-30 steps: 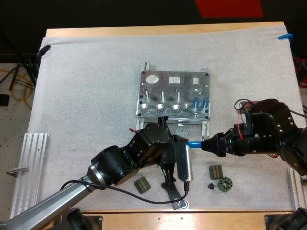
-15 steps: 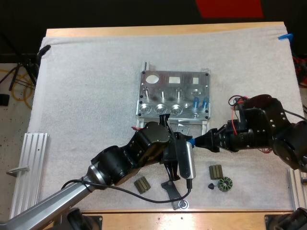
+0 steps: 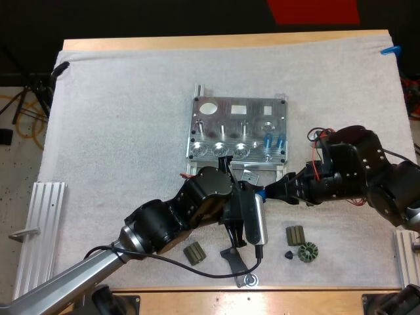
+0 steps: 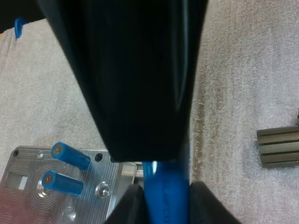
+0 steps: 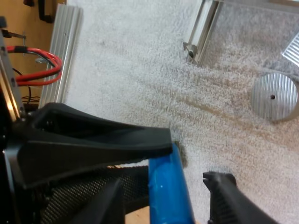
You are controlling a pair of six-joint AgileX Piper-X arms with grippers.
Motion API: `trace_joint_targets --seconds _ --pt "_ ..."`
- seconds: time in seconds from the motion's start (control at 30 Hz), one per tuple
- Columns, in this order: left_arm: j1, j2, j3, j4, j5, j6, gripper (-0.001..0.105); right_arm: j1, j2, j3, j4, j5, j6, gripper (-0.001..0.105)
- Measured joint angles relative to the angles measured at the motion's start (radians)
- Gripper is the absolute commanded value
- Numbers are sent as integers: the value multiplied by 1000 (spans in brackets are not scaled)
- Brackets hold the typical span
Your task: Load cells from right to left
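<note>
A metal fixture (image 3: 223,125) sits mid-mat, with two blue cells (image 3: 268,139) (image 3: 280,140) standing in its right-hand holes; the left wrist view shows them too (image 4: 70,155) (image 4: 62,182). Just in front of the fixture my grippers meet over a third blue cell (image 3: 262,194). My left gripper (image 3: 257,193) (image 4: 166,205) is shut on that cell (image 4: 166,196), a finger pressing each side. My right gripper (image 3: 269,192) (image 5: 163,179) is open, its fingers (image 5: 224,198) astride the cell (image 5: 168,191) with mat showing in the gap.
Small dark ribbed parts (image 3: 195,252) (image 3: 295,235) and a gear-like piece (image 3: 307,252) lie near the front edge. An aluminium rail (image 3: 39,223) lies at the left edge, another (image 3: 405,256) at the right. A small metal plate (image 3: 249,177) lies by the fixture's front.
My right arm has moved left, closing onto the left gripper until its fingers cover most of the blue cell. The left arm has stayed nearly still.
</note>
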Motion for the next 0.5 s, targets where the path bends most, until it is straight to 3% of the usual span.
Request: trace_joint_targets --seconds 0.13,0.3,0.4,0.5 --pt "0 0 0 0 0 0 0 0 0 0 0 0 -6 37" --pt "0 0 0 0 0 0 0 0 0 0 0 0 -12 15" --pt "0 0 0 0 2 0 0 1 0 0 0 -1 -25 7" --pt "0 0 0 0 2 0 0 1 0 0 0 -1 -30 7"
